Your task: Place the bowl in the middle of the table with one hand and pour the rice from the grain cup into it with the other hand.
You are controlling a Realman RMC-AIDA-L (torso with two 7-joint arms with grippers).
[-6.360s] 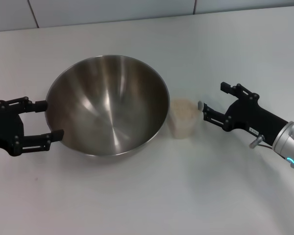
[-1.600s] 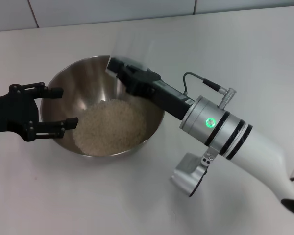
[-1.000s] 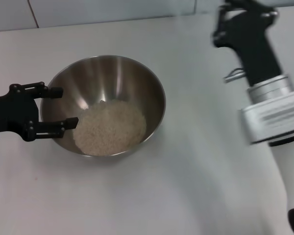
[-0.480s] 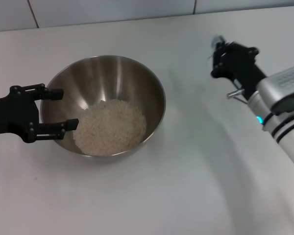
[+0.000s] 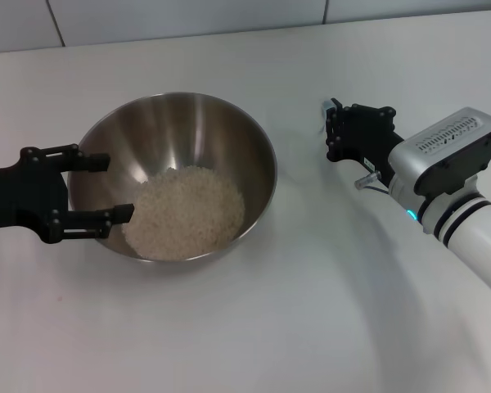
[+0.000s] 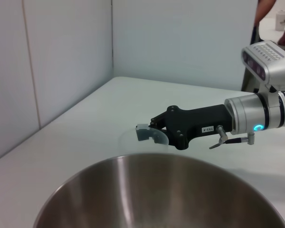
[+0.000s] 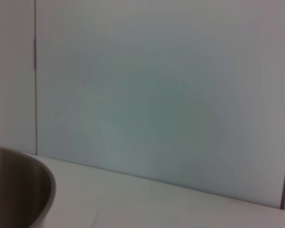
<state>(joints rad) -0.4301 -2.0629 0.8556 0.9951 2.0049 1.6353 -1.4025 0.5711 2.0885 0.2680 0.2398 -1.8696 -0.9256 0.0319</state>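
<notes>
The steel bowl [image 5: 188, 127] stands on the white table [image 5: 254, 327], left of centre, with a heap of rice [image 5: 184, 211] in its bottom. My left gripper [image 5: 100, 188] is open, its two fingers reaching over the bowl's left rim. My right gripper [image 5: 331, 131] is low over the table to the right of the bowl, apart from it. It is shut on the clear grain cup [image 5: 326, 123], which looks empty. In the left wrist view the cup [image 6: 154, 137] shows faintly at the right gripper's tip [image 6: 145, 133], beyond the bowl's rim [image 6: 156, 159].
A pale wall runs along the table's far edge [image 5: 188, 33]. The right wrist view shows only that wall, a strip of the table and a piece of the bowl's side [image 7: 19, 185]. The right arm's white forearm [image 5: 466, 213] lies over the table's right part.
The right arm tipped the rice into the bowl, swung up and away to the right, then came down beside the bowl with the cup. The left gripper shifted slightly right.
</notes>
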